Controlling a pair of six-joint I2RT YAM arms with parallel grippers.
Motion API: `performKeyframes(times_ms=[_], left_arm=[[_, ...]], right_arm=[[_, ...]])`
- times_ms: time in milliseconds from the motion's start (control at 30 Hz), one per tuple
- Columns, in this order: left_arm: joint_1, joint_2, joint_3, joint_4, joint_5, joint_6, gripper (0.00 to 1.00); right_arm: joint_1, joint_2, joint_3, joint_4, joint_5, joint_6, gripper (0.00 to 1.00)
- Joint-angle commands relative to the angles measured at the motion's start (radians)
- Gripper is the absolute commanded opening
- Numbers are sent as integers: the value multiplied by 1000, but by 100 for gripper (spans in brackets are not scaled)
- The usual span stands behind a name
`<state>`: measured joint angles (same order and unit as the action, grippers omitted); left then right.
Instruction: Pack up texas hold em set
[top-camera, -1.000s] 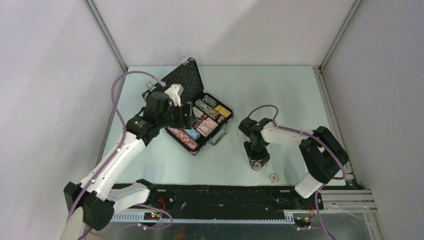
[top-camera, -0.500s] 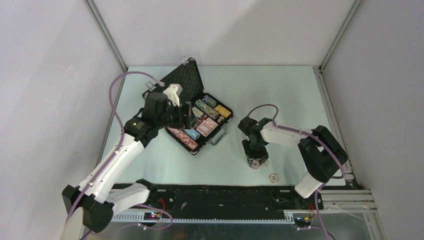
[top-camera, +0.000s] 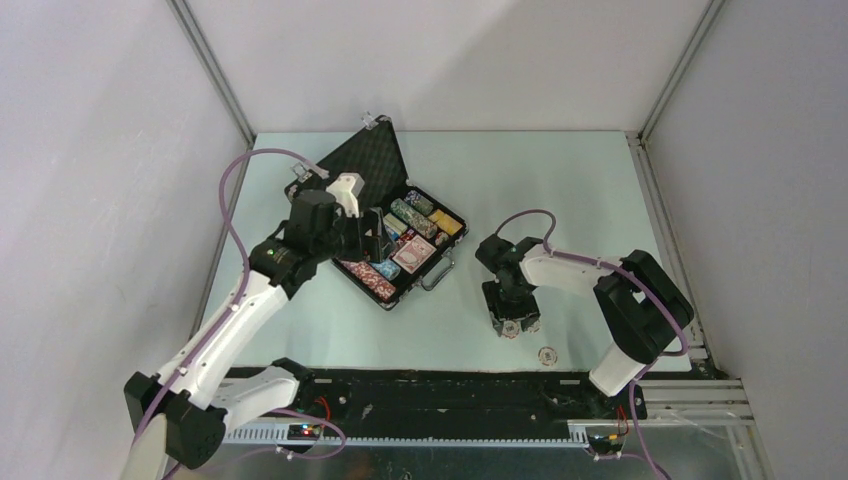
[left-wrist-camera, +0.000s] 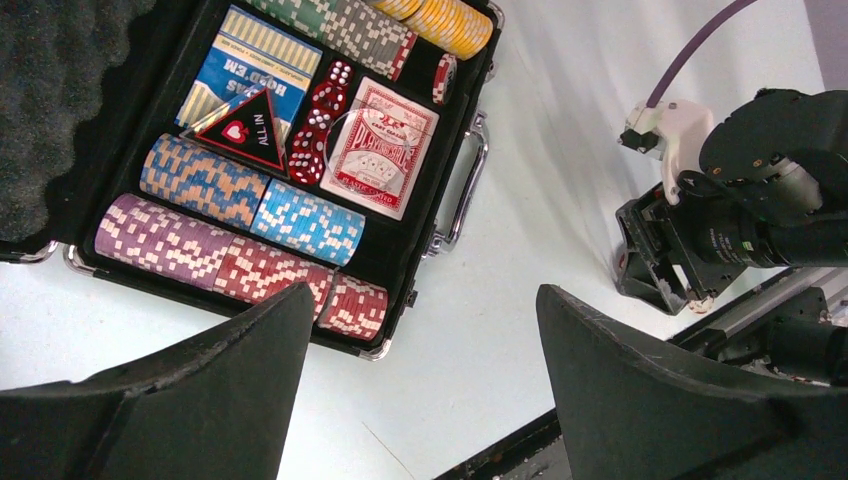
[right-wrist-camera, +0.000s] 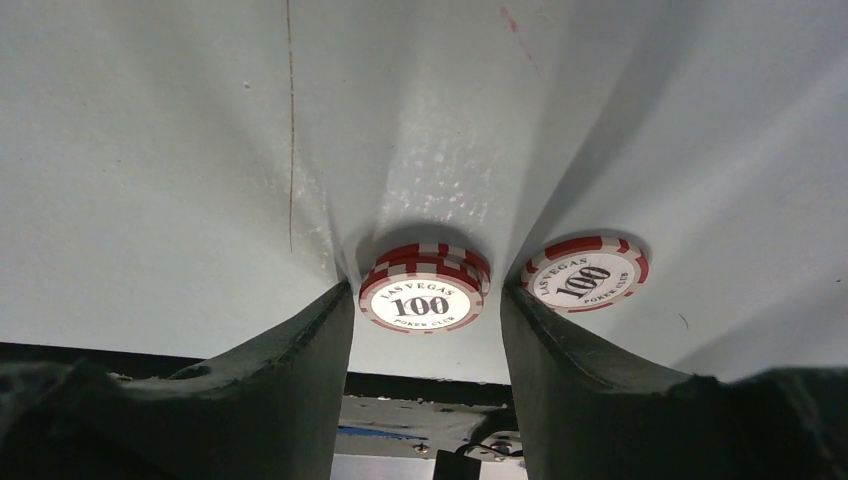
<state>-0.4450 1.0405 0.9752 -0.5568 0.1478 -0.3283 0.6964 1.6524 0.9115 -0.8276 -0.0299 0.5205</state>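
1. Over on the left side of the table (top-camera: 570, 180), the black case (top-camera: 360, 162) lies open with its foam-lined lid tipped back towards the far corner.
2. Directly above the tray of the case hangs the left gripper (top-camera: 373, 232), its jaws spread wide with nothing between them and touching nothing.
3. Below it, in the left wrist view, rows of poker chips (left-wrist-camera: 230, 255) lie on edge in the slots, with a red card deck (left-wrist-camera: 380, 145) and some red dice (left-wrist-camera: 322, 105) in the middle, and the silver handle (left-wrist-camera: 462, 195) on the side facing the other arm.
4. Right of the case and well apart from it, the right gripper (top-camera: 513, 322) points down at the table.
5. Its jaws straddle a short stack of red-and-white chips (right-wrist-camera: 424, 300) that sits flat on the table. They are parted slightly wider than the stack, with a thin gap on one side; I cannot tell whether the other finger touches.
6. Just beside that stack, outside the jaws on the right, a single chip (right-wrist-camera: 585, 272) lies flat.
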Motion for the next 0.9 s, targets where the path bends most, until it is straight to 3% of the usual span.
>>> performKeyframes(times_ms=[0,733,867], left_arm=[[-4,-38,-15,42,29,-31,89],[-4,-10,27,23,21,-9,89],[-4,-3,27,24,23,-11,89]], right_arm=[[3,-23,-7,4,12,24,59],[1,94,-10,72,-24,-14,44],[-2,93,-8,83,-46,-25,31]])
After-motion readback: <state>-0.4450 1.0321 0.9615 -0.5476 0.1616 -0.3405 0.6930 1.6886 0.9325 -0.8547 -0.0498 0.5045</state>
